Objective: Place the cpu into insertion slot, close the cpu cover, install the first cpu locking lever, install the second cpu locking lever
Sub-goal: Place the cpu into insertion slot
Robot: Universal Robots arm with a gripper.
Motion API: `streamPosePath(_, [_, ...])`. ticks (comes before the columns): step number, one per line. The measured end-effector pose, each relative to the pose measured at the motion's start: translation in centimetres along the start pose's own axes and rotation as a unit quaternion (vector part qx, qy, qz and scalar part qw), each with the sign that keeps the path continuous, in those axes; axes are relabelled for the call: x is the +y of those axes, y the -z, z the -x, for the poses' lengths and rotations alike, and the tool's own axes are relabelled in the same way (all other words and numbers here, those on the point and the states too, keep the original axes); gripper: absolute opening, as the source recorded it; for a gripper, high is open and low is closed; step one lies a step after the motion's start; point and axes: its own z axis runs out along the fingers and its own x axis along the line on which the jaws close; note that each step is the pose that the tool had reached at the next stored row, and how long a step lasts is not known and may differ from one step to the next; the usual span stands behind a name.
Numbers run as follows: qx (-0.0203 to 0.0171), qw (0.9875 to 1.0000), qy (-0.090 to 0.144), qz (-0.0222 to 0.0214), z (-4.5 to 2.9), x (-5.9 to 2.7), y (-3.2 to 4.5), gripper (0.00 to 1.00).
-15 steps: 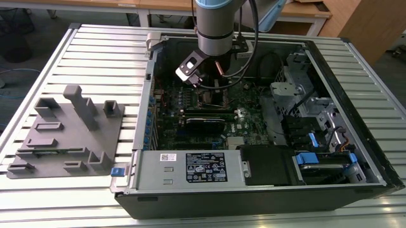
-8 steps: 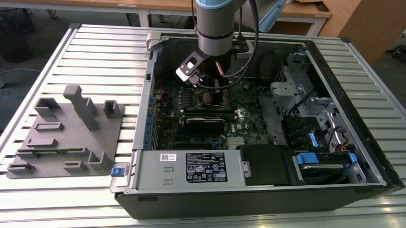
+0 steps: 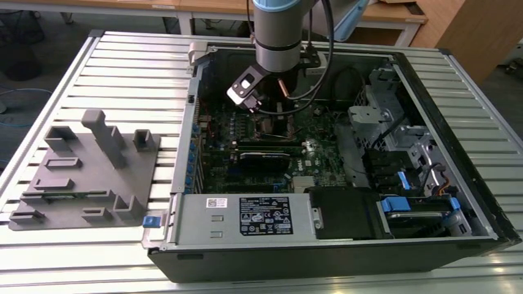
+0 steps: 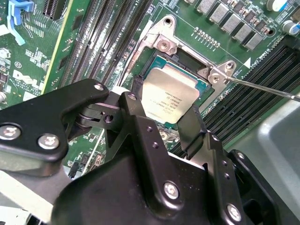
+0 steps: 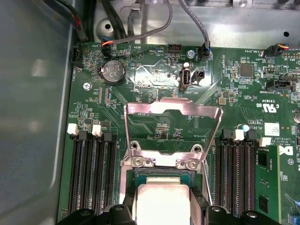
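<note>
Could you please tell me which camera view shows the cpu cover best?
The first wrist view: the cpu cover faces it, swung open, its whole frame and window plain. The second wrist view catches its hinge end; in the exterior view the arm blocks much of it.

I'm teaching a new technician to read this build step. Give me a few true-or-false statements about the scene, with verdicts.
1. The case lies open. True.
2. The cpu lies outside the case. False: it is at the slot on the board, with the tool at it.
3. The cover is shut over the cpu. False: it stands swung open, away from the cpu.
4. Most of the memory slots flanking the cpu are empty. True.
5. A round coin battery sits on the board. True.
</note>
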Motion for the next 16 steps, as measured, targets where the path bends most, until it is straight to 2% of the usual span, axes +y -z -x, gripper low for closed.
streamPosePath(12, [0.0001, 1.0000, 0.000, 0.0000, 0.00, 0.01, 0.00, 0.54])
streamPosePath(16, [0.0000, 1.0000, 0.000, 0.0001, 0.00, 0.04, 0.26, 0.54])
